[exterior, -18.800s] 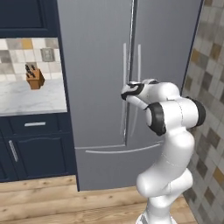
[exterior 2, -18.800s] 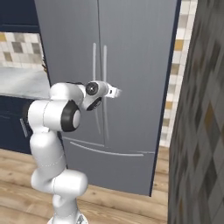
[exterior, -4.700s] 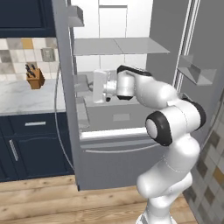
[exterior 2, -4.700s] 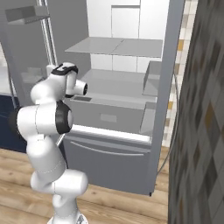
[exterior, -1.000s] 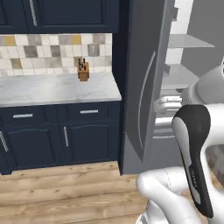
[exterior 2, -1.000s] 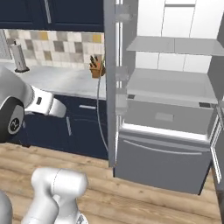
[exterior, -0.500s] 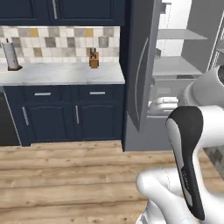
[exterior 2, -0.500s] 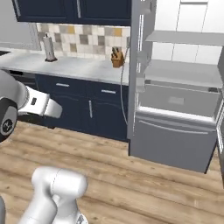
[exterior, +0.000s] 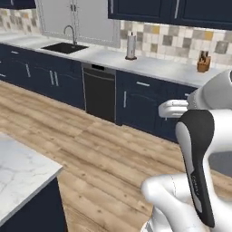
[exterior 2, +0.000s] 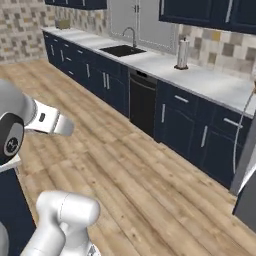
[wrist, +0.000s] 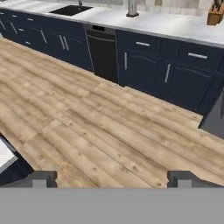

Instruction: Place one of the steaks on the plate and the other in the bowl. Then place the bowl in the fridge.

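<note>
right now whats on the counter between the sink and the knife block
A paper towel holder stands on the counter between the sink and the knife block, seen in the left base view.

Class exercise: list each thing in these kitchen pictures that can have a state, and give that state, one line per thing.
gripper: open, fingers wide apart, holding nothing.
dishwasher: door shut.
lower cabinets: doors and drawers shut.
sink: tap not running.
paper towel roll: upright on the counter.
knife block: upright on the counter.
</note>
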Controlling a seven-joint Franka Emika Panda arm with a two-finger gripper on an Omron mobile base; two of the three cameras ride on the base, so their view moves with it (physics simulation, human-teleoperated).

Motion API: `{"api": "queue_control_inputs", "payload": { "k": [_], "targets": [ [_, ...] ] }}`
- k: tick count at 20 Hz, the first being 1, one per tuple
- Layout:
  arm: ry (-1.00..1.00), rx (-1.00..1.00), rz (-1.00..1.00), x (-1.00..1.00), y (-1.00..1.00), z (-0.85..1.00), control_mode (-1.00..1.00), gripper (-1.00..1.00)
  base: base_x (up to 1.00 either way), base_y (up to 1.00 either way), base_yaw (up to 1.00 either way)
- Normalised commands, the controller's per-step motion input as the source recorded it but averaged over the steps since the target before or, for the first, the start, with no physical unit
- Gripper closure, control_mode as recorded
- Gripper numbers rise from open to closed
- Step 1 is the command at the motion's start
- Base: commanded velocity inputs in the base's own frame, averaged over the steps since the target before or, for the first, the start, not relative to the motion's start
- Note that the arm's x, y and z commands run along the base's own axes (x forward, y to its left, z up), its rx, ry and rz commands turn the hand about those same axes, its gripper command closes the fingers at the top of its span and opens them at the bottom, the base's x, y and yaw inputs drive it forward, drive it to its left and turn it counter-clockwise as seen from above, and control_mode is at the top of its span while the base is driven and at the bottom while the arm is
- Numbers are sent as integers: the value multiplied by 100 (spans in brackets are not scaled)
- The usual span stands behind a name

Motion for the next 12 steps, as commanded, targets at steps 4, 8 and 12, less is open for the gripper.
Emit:
{"api": "queue_control_inputs", "payload": {
  "k": [4, 8, 12],
  "targets": [
    [0, 0, 0, 0, 0, 0, 100, -100, -58, 98, 52],
    [0, 0, 0, 0, 0, 0, 100, -100, -2, 100, 0],
    [0, 0, 0, 0, 0, 0, 100, -100, -21, 100, 0]
  ]
}}
